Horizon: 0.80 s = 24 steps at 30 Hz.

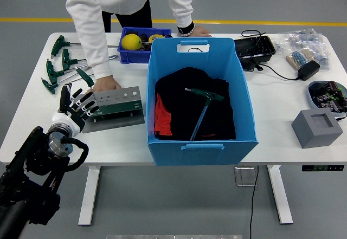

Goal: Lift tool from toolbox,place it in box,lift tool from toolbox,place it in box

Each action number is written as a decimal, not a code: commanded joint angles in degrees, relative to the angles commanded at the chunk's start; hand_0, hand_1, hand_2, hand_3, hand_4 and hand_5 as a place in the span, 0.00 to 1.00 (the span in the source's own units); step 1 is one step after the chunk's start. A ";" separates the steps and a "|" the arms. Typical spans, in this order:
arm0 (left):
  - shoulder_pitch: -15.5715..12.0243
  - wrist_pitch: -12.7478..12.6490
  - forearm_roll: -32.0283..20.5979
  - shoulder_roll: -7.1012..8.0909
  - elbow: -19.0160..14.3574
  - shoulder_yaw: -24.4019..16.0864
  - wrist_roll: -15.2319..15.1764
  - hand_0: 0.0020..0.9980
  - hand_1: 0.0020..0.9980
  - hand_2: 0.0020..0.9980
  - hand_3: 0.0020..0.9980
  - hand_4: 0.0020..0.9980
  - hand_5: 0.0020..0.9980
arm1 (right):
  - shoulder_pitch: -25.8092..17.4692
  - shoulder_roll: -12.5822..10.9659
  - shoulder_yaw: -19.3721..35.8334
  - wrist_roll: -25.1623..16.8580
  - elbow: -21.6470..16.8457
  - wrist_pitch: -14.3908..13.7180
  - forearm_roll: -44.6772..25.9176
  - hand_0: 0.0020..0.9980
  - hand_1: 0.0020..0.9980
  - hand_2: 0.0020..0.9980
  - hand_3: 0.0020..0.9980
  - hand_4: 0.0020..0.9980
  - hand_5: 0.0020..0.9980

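White desk (pixel 271 136): blue box (pixel 199 101) holding one green tool (pixel 201 99); left hand (pixel 75 109), fingers spread and empty, beside toolbox (pixel 114 108) steadied by person's hand (pixel 105 83).

The left arm (pixel 32 179) is seen entering from the lower left corner, black and jointed, and is raised over the near left part of the table's edge. A silver-white wrist (pixel 59 133) is shown below the left hand (pixel 73 109), which is held upright with its palm turned to the camera. The fingers (pixel 65 95) are spread and extended, pointed away toward the far side, and nothing is held in them. The right arm is not seen.
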State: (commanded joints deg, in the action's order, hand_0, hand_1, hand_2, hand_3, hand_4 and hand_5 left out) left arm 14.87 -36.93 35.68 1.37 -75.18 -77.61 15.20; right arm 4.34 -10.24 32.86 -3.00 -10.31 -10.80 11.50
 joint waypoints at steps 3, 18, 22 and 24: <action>0.72 0.21 -0.48 0.10 0.33 0.52 0.01 0.26 0.27 0.48 0.80 0.64 0.83 | 0.04 -0.03 -0.19 -0.01 0.00 0.04 -0.08 0.69 0.68 0.74 0.59 0.79 0.69; 4.49 1.45 -3.38 1.93 3.08 2.96 -0.50 0.26 0.28 0.49 0.82 0.70 0.98 | 0.08 0.02 -0.79 0.07 0.00 -0.10 -0.49 0.69 0.68 0.74 0.59 0.79 0.69; 5.56 1.91 -4.75 2.31 4.13 3.30 -0.80 0.28 0.37 0.55 0.82 0.77 1.00 | 0.12 0.01 -0.82 0.13 0.00 -0.12 -0.44 0.69 0.68 0.74 0.58 0.79 0.69; 6.02 2.23 -5.80 2.33 4.71 3.49 -0.92 0.28 0.37 0.55 0.82 0.77 1.00 | 0.16 0.00 -0.81 0.16 0.00 -0.11 -0.38 0.69 0.68 0.74 0.58 0.79 0.69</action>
State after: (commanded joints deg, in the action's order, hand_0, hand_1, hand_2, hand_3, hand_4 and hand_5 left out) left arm 20.89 -34.70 29.88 3.70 -70.47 -74.12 14.28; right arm 4.49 -10.24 32.05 -2.84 -10.31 -10.91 11.12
